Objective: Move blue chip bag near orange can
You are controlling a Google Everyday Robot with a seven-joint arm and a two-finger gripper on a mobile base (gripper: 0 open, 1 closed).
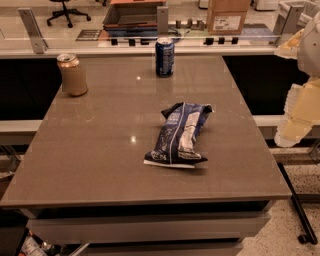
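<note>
Camera view: the crumpled dark navy foil chip bag (179, 134) lies mid-tabletop (90, 165), well apart from the tan-orange drink can (73, 75) at the far left corner. The pale end effector (295, 120) hangs beyond the right edge; it is wide open. It would be best to grip the bag across its narrow middle and lift it clear before carrying it left.

arm (305, 97): pale cream, way over at the right edge, mostly cut off
gripper (291, 129): its lower end, pointing down-left

A dark blue can (164, 56) stands upright at the back edge of the grey table (90, 150). Behind a glass partition (60, 35) sit 1 cardboard box (227, 15) and 1 office chair (67, 12). The gripper (295, 125) hangs beside the table's right side.
</note>
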